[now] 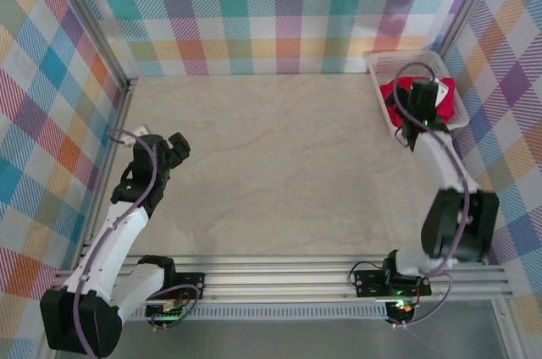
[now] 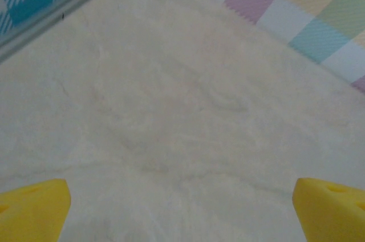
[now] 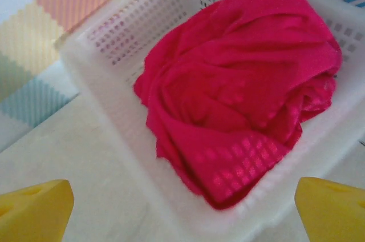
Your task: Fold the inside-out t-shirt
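Crumpled t-shirt [image 3: 239, 99] (lower edge veiled by basket [image 3: 108, 31] mesh) beneath wide-spread right claw [image 3: 182, 210]; left claw [image 2: 182, 208] equally wide.

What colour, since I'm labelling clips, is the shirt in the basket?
Bright crimson-red t-shirt, no print visible; clearest in the right wrist view.

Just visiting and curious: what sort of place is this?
Probably a robot test booth, not a home: two arms bolted to a metal rail at a table's edge, plaid backdrop walls, and a red t-shirt bunched in a white basket.
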### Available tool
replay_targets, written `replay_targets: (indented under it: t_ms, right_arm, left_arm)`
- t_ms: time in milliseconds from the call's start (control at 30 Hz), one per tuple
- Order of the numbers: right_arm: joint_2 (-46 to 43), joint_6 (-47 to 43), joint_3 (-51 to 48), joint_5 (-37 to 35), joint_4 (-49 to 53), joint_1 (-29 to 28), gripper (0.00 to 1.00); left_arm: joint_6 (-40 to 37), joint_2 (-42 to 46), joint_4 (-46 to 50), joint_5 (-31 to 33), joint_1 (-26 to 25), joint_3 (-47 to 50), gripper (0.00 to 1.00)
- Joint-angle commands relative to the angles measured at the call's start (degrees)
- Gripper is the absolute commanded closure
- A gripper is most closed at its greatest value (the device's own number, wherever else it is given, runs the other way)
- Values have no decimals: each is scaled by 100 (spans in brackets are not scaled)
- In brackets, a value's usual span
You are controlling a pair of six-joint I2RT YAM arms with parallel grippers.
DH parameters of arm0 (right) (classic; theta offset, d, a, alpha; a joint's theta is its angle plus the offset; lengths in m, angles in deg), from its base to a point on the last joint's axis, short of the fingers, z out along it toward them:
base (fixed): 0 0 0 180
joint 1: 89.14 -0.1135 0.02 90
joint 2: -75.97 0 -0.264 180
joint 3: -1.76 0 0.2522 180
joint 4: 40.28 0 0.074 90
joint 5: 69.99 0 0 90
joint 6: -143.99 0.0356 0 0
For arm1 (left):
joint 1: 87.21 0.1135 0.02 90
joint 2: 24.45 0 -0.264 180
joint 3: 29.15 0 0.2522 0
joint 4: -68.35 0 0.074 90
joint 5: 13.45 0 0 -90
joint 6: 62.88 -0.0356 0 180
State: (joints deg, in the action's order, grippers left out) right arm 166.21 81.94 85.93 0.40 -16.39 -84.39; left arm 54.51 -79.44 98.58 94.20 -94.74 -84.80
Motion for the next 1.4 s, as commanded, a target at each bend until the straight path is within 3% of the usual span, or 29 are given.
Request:
replay_targets:
  t_ms: [0,167,300,367,467,567,667,1100,1367]
  right_arm:
    - [870,330,801,274,887,227,1]
    - [2071,400,1861,496,1093,360,10]
    - [2809,326,2632,599,1428,381,15]
    - [3027,343,2848,626,1504,376,22]
    - [3170,374,2955,637,1509,377,42]
    - [3024,404,2971,635,1579,379,80]
    - [2558,479,2795,638,1517,375,100]
    - [-448,1246,1381,1354,784,101,100]
    - [-1711,686,1858,1633,655,-373,100]
  left_arm:
    - [126,-328,287,-476,2,-315,0]
    - [99,-522,-392,-1303,1,-153,1]
    - [119,-617,-476,-1461,-7,-142,3]
    - [137,-675,-428,-1515,-4,-194,3]
    - [160,-739,-385,-1633,-3,-262,5]
    - [155,-717,-215,-1714,-3,-375,7]
    - [168,-614,64,-1790,-3,-491,8]
    - [587,-283,133,-2937,-71,-398,15]
    - [459,-180,427,-3168,-135,-574,18]
